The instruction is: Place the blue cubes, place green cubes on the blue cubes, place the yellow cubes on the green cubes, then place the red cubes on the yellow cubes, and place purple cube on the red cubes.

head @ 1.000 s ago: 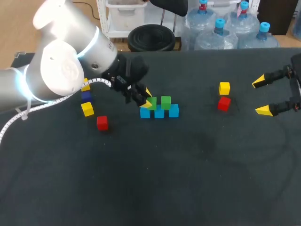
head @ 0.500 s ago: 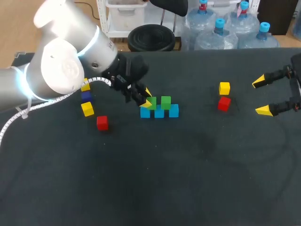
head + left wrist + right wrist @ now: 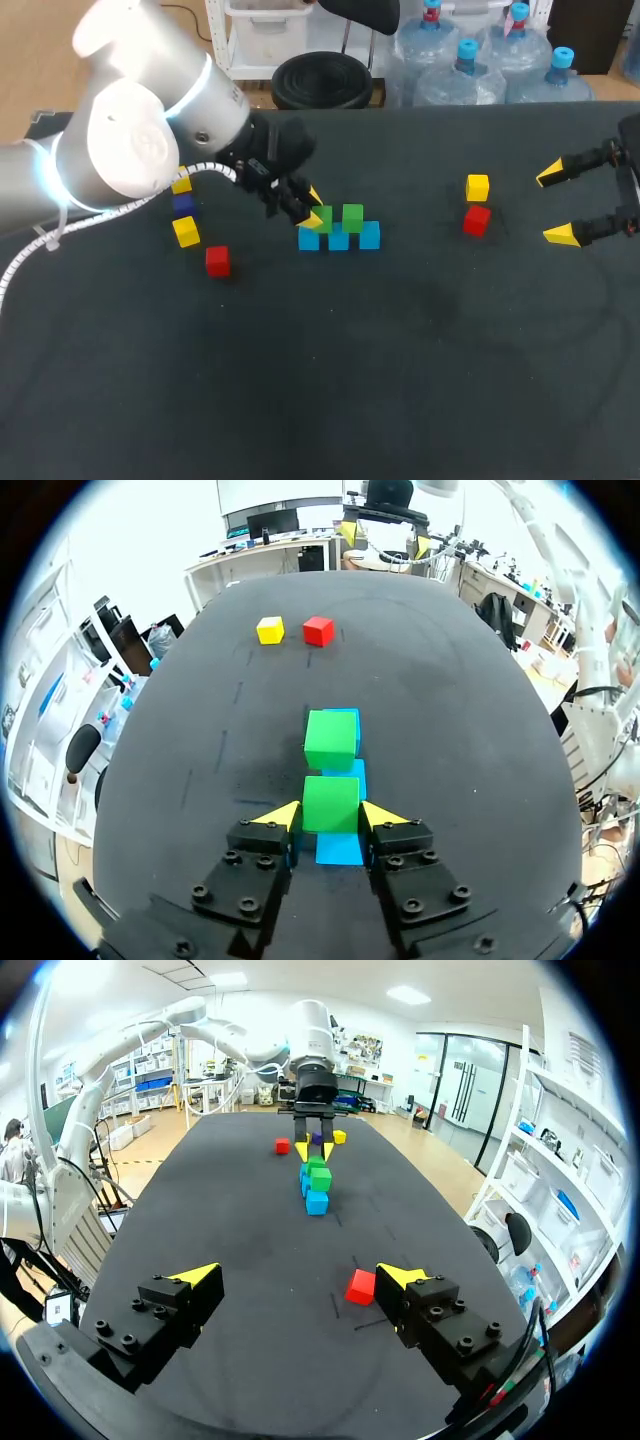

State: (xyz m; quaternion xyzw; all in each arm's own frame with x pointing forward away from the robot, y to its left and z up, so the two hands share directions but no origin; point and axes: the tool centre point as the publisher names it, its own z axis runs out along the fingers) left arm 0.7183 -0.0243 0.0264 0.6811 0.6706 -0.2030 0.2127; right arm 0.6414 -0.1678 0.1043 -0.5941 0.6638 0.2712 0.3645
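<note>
Side room at fingers: table (image 3: 180, 780) top runs out on both sides of the left gripper (image 3: 330, 814) to the rounded table edges.
Left gripper: narrow, one cube wide. It is closed on the held green cube (image 3: 330, 802), with one yellow tip against each side.
Held green cube: between the fingers, on top of the near end of the blue row (image 3: 340, 848).
Blue row: three blue cubes in a line, under and ahead of the left gripper.
Second green cube (image 3: 330, 739): just ahead of the held one, on the farther part of the row, with a narrow gap between the two.
Behind the left gripper: rear yellow cubes (image 3: 185, 231), purple cube (image 3: 182, 203) and rear red cube (image 3: 217, 261) lie beside the left arm, well apart from the row.
Room ahead: table top runs from the row to the far yellow cube (image 3: 269, 630) and far red cube (image 3: 318, 631), side by side, well apart from the row.
Right gripper (image 3: 558, 204): fingers spread wide, holding nothing. The far red cube is near one tip, not touching.
Far edge: beyond the far pair.
</note>
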